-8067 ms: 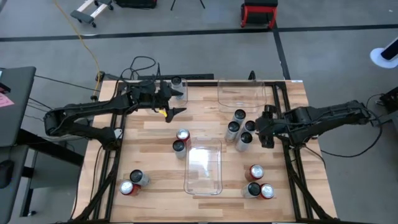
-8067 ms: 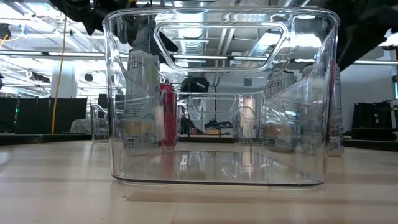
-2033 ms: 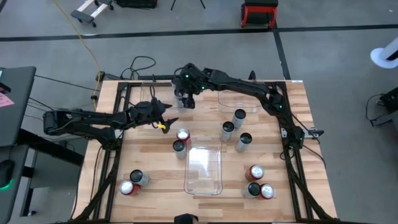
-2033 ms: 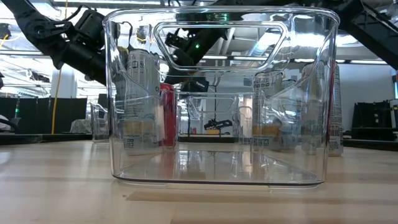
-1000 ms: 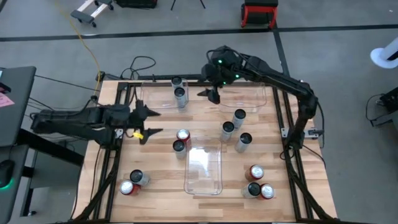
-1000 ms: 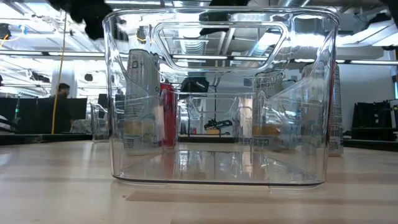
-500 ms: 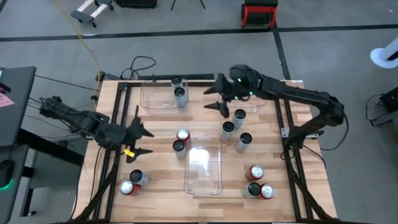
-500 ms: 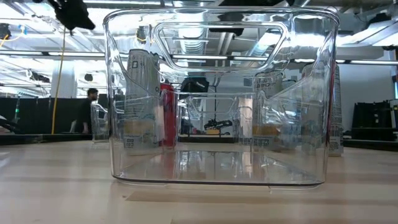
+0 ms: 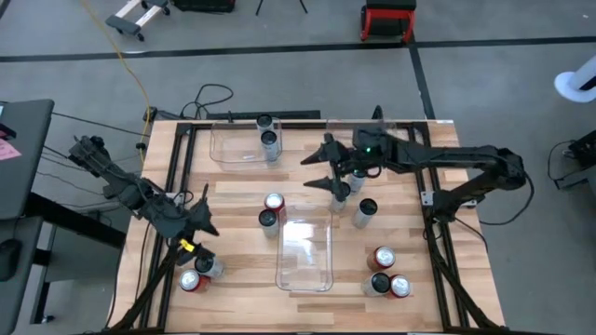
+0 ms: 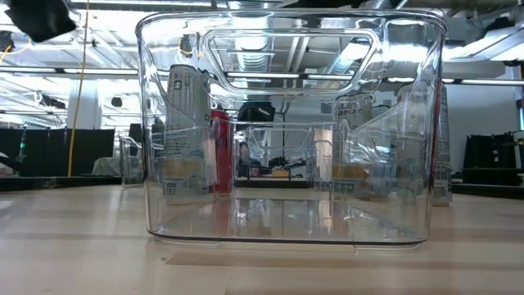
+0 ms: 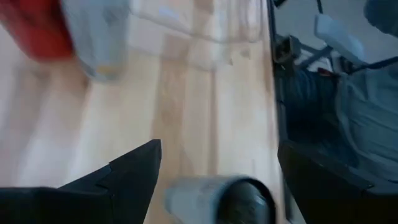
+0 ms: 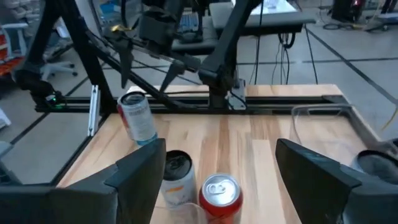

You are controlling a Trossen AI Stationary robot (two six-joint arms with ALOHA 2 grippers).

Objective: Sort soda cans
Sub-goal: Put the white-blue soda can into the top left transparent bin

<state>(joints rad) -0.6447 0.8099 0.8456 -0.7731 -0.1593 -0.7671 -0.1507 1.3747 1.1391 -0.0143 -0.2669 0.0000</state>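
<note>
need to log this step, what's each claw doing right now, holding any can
Left claw: open, holding nothing, above the cans at the table's near-left corner.
Right claw: open, holding nothing, beside the silver cans near the table's middle.

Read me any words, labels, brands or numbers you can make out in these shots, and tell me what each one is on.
No text can be read in any view.
Silver soda can behind the clear bin: printed label patches, too small and distorted to read.
Light can in the right wrist view: markings too blurred to read.
Red can: no lettering visible.
</note>
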